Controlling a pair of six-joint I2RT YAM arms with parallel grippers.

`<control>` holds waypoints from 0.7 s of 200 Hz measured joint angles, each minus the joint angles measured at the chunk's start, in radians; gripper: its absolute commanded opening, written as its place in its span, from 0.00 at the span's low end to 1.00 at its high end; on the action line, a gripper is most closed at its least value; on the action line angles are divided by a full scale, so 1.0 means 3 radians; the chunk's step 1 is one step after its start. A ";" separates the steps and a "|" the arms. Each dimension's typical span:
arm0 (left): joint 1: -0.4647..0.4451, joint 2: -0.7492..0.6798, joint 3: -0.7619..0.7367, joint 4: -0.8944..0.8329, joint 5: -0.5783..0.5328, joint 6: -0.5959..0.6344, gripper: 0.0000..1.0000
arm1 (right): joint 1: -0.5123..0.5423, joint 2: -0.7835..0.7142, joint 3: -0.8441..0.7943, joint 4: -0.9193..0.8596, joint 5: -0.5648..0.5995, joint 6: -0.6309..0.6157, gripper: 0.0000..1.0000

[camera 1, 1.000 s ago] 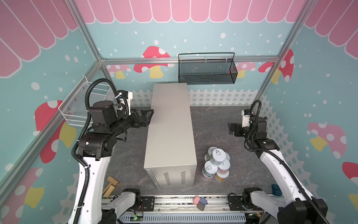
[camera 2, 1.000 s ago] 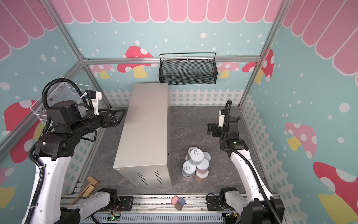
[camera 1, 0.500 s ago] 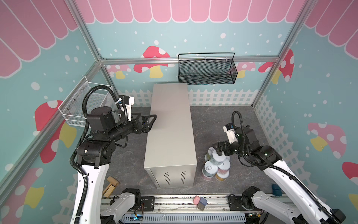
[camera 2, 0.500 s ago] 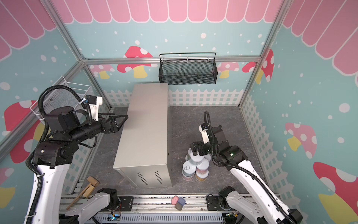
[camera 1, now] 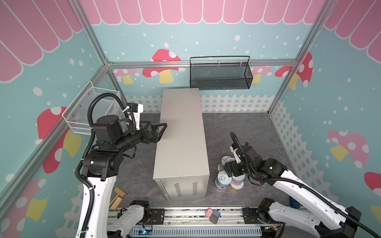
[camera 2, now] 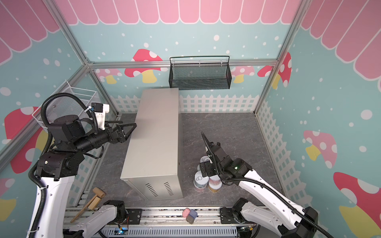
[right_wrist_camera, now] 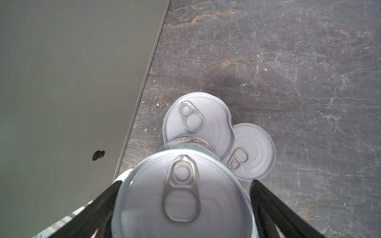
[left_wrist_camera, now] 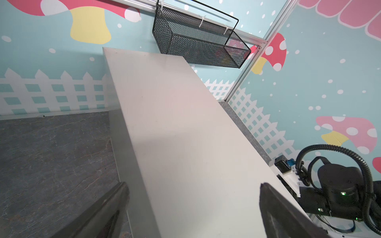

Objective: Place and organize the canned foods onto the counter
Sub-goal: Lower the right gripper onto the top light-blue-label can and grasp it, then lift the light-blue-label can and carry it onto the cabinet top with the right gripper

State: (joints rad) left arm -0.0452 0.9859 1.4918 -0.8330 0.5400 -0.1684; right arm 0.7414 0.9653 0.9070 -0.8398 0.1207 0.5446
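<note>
Your right gripper (right_wrist_camera: 185, 184) was down over the canned foods (camera 1: 228, 177), operator, with its black fingers (right_wrist_camera: 268, 204) on either side of the top can (right_wrist_camera: 181, 197). One finger looked pressed against that can's rim and the other lay just beside it. Whether you truly had a grip, I could not tell.

The pile stood on the dark marbled floor (camera 1: 237, 127), just beside the right side of the counter (camera 1: 181, 134), near its vented end. Both top views showed it there (camera 2: 204, 181). From the right wrist you saw two more pull-tab lids: one (right_wrist_camera: 198, 121) tucked partly under the top can, the next (right_wrist_camera: 251, 152) touching it.

Over on the other side, your left gripper (camera 1: 159, 127) hung at the counter's long left edge. Its fingers (left_wrist_camera: 111, 204) were spread wide and held nothing, and the flat beige top (left_wrist_camera: 175, 123) ran between them.
</note>
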 measured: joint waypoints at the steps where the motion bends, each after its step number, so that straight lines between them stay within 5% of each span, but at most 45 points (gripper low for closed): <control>1: 0.0000 0.0000 0.0000 0.0000 0.0000 0.0000 0.99 | 0.0004 0.0000 -0.0004 -0.0001 0.0004 0.0008 0.88; 90: 0.0000 0.0084 0.0001 0.0001 0.0085 -0.0024 0.99 | 0.0131 -0.0065 0.0074 -0.0170 0.0211 0.0067 0.64; 140: 0.0000 0.0136 0.0004 0.0000 0.0191 -0.0022 0.99 | 0.0131 0.0065 0.0768 -0.0270 0.0235 -0.0254 0.61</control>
State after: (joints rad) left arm -0.0452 1.0267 1.4929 -0.8330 0.5972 -0.1749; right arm 0.7807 0.9848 1.1374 -0.9207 0.1913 0.4683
